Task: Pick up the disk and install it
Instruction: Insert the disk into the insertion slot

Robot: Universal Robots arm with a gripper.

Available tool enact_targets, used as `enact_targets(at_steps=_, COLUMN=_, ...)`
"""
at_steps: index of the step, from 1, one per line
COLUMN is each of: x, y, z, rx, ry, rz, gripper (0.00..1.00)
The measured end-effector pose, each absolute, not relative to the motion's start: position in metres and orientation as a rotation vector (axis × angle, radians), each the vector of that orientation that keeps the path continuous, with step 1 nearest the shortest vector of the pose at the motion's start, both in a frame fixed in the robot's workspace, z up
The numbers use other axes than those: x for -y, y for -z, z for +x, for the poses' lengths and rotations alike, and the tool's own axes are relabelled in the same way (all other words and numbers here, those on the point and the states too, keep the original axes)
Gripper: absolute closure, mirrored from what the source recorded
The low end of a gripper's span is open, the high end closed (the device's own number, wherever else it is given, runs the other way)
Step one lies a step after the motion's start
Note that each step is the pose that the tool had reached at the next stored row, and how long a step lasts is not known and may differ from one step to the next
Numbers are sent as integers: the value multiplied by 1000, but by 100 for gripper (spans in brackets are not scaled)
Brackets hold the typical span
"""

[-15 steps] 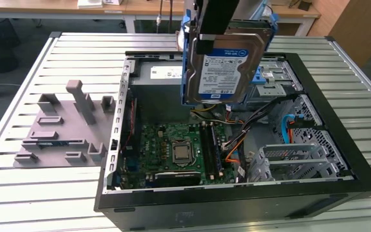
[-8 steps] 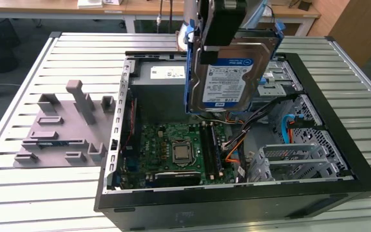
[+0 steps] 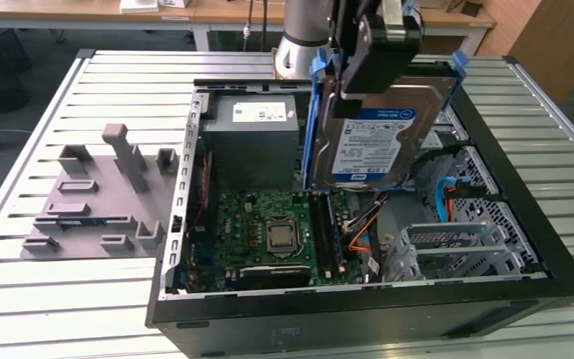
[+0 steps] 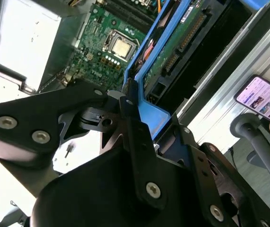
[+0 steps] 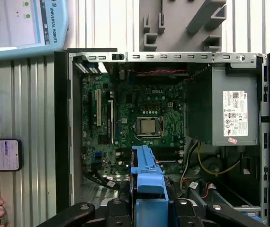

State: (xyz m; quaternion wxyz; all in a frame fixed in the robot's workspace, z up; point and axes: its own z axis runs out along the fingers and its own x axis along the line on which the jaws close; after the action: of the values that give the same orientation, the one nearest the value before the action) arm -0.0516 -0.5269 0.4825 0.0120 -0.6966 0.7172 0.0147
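The gripper [image 3: 359,88], jaws clamped on the disk [image 3: 385,142], holds it above the open computer case [image 3: 367,329]. The pick-up looks done, and installing calls for careful alignment.

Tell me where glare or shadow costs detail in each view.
Exterior view: even light, the disk in the gripper reads clearly. Second wrist view: the power supply is washed out almost white, the gripper's black body dark. First wrist view: flat light on the motherboard; the case goes dark next to the power supply.
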Motion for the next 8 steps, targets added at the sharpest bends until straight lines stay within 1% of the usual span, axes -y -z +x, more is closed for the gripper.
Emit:
enact_targets(at_steps=4, x=531, y=-481, z=-41, rx=-2236, ry=-46, rz=-2172, gripper=64)
enact_targets(at_steps=8, x=547, y=-478, z=-40, rx=-2236, ry=-46, rz=-2172, gripper=64)
